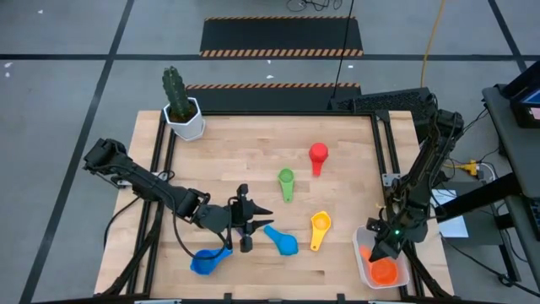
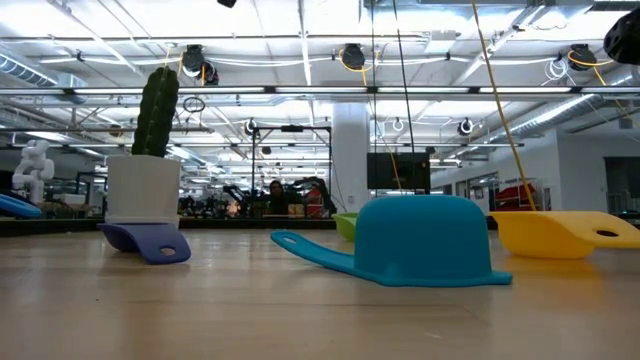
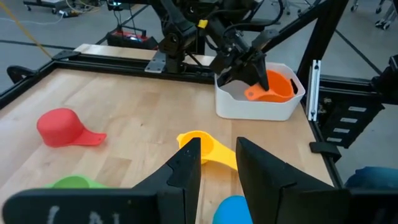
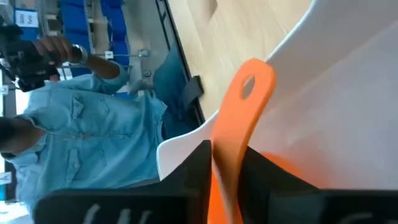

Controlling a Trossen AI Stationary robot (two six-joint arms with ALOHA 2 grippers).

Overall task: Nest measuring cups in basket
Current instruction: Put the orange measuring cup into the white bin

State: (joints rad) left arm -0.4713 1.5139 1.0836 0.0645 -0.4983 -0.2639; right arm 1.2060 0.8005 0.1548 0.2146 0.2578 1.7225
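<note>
My right gripper (image 1: 381,251) is over the white basket (image 1: 359,257) at the table's near right corner, shut on the orange cup (image 1: 385,272) inside it. My left gripper (image 1: 253,221) hovers open near the table's near edge, fingers pointing right at the light blue cup (image 1: 283,241), which lies mouth down (image 2: 425,240). The dark blue cup (image 1: 208,260) lies near the left gripper. Yellow (image 1: 320,228), green (image 1: 287,181) and red (image 1: 318,156) cups lie mid-table. The left wrist view also shows the basket (image 3: 249,109) and orange cup (image 3: 277,84). My right gripper pinches the orange cup's flat handle (image 4: 239,124) between its two fingers, which lie along the handle with its holed free end sticking out past the fingertips. It comes from above, slanting down into the basket. The cup's bowl (image 3: 278,86) sits tilted inside the basket.
A white hexagonal pot with a cactus (image 1: 183,114) stands at the far left corner. Black frame rails run along the table's left and right sides (image 1: 381,152). A person in a blue shirt (image 4: 93,137) sits off the table's near side. Bare wood lies between the cups.
</note>
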